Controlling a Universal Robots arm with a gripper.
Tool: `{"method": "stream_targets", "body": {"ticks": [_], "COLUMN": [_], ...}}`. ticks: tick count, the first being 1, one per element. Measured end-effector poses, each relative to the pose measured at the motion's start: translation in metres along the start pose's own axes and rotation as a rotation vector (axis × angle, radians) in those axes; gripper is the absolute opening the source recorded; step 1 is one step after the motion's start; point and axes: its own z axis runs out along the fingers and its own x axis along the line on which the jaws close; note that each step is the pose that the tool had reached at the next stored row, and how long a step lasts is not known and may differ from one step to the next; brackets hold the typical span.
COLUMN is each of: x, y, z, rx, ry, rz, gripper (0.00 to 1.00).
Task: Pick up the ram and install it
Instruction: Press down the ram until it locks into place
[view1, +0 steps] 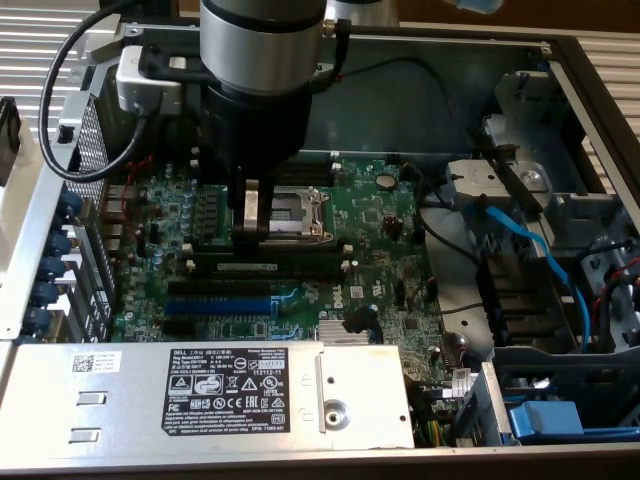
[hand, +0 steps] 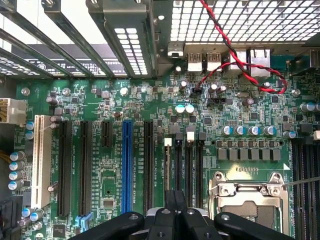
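In the exterior view, the gripper (view1: 251, 228) stands with its fingers pressed together on the top edge of the ram (view1: 277, 268), which sits in a black memory slot (view1: 270, 254) beside the processor socket (view1: 290, 213) on the green motherboard (view1: 385, 215).

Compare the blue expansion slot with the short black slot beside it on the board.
Colour: the blue expansion slot is bright blue, while the short black slot is black.
Length: the blue expansion slot runs much longer than the short black slot.
Shared: both are empty, lie parallel and sit on the green motherboard.
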Motion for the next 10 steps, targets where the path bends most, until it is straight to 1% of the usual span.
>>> {"method": "stream_targets", "body": {"ticks": [3, 5, 7, 10], "x": [0.000, 0.000, 0.000, 0.001], "y": [0.0000, -0.0010, -0.0044, -0.0120], "z": [-0.0007, -0.0034, -0.0086, -0.0154], "rx": [0.0003, 0.0016, 0.0004, 0.0002], "ry": [-0.0019, -0.0036, -0.0021, -0.0020], "rz": [0.000, 0.000, 0.000, 0.000], "gripper": [0.10, 0.10, 0.10, 0.10]}}
